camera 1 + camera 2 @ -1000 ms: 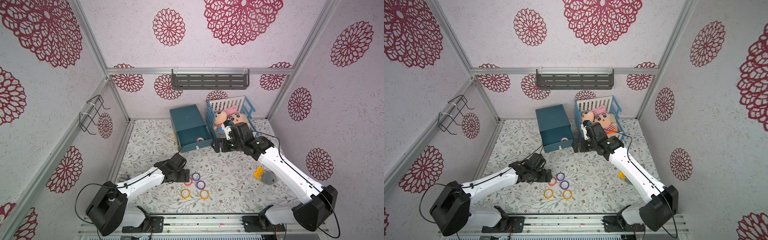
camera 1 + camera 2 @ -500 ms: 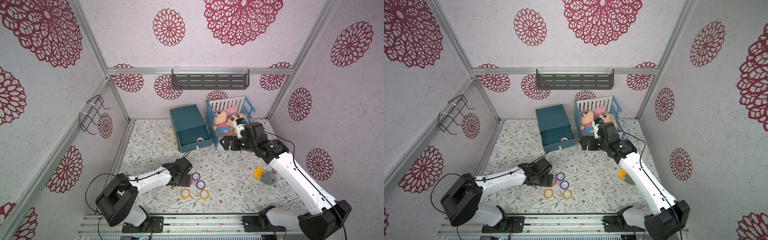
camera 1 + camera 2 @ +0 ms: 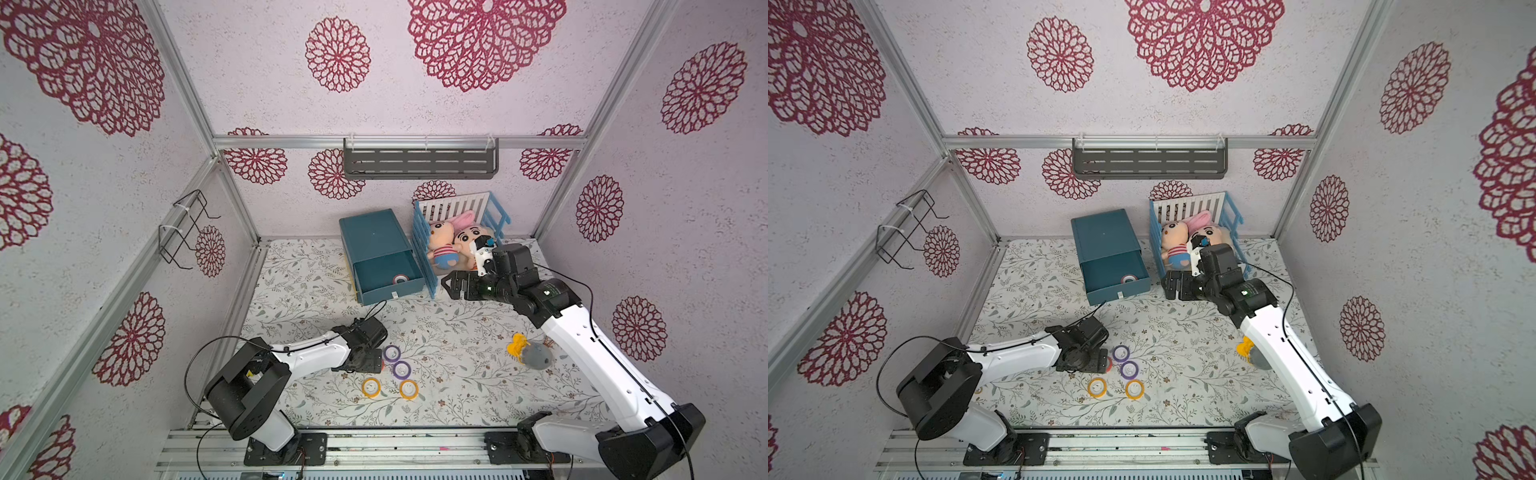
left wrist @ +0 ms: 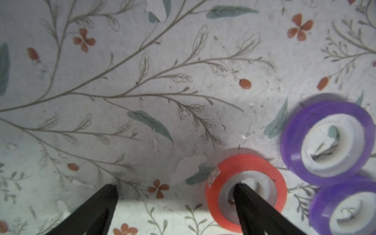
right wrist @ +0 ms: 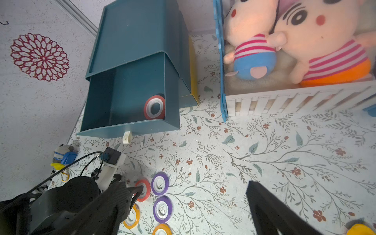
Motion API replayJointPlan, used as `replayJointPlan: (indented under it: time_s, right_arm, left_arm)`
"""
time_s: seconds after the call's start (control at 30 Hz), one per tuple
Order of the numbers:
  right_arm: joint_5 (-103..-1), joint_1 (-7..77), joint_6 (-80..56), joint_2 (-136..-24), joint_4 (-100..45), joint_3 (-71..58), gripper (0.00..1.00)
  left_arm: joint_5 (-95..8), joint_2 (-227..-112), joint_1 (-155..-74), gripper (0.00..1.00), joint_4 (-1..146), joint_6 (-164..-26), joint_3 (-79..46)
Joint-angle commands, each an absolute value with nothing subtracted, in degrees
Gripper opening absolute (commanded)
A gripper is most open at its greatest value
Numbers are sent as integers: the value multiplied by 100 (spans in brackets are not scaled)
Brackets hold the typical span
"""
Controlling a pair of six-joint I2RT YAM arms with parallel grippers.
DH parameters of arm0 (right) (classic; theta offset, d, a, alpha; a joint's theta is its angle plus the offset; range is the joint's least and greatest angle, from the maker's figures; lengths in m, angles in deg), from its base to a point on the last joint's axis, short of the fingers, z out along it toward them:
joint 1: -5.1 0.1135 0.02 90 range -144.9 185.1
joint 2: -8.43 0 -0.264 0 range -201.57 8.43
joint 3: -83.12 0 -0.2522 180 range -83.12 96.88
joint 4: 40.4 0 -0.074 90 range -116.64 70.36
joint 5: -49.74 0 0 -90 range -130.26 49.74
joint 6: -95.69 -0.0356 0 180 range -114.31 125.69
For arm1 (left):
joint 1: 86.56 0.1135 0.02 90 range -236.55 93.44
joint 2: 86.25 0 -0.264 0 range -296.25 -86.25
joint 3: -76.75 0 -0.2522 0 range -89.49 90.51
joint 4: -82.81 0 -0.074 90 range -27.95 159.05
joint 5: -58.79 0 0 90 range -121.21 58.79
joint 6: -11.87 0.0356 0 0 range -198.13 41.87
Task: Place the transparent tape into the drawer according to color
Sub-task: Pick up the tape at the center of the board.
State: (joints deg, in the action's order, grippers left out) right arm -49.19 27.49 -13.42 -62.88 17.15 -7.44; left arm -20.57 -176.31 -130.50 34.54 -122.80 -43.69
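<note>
left hand down on the red roll, right hand clear of the drawer

since a second ago the right hand (image 3: pixel 452 286) has swung away from the drawer (image 3: pixel 390 293) to hang in front of the toy crib (image 3: pixel 422 249), and the left hand (image 4: pixel 175 186) has dropped to the worktop (image 3: pixel 457 332). both hands are spread wide and hold nothing.

the red roll (image 4: pixel 245 161) lies flat with its hole facing up, close beside two purple rolls (image 4: pixel 293 132). it sits off to one side of the left hand. one finger (image 4: pixel 250 205) stands in the hole and the other is well out on bare worktop, so closing would likely pinch one wall of the ring. the left arm is far nearer.

the open drawer is well apart, beyond the rolls, with another red roll (image 5: pixel 154 98) in its front corner. two yellow rolls (image 3: pixel 370 387) wait nearer the front edge. the floral sheet looks flat and scuffed.
</note>
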Motion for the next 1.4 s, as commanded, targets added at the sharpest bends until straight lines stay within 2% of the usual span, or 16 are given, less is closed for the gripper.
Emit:
replayJointPlan:
  time_s: [0.0, 0.37, 0.63, 0.87, 1.37]
  right_arm:
    - [-4979, 2703, -1311, -6103, 1625, -654, 99]
    - [-5023, 2693, -1284, -6129, 1669, -603, 99]
    - [-5063, 2682, -1272, -6166, 1625, -604, 99]
    - [-5058, 2639, -1226, -6140, 1720, -560, 99]
    - [-5101, 2503, -1153, -6110, 1784, -587, 99]
  left_arm:
    - [-1824, -17709, -13112, 97, 3173, -12420, -4406]
    - [-1698, -17258, -13103, 97, 2572, -12846, -4770]
    - [-1791, -16881, -13073, 100, 2591, -12862, -4510]
    - [-2124, -17135, -12945, 90, 2674, -12742, -4445]
    - [-2672, -17303, -12778, 78, 2858, -12691, -4598]
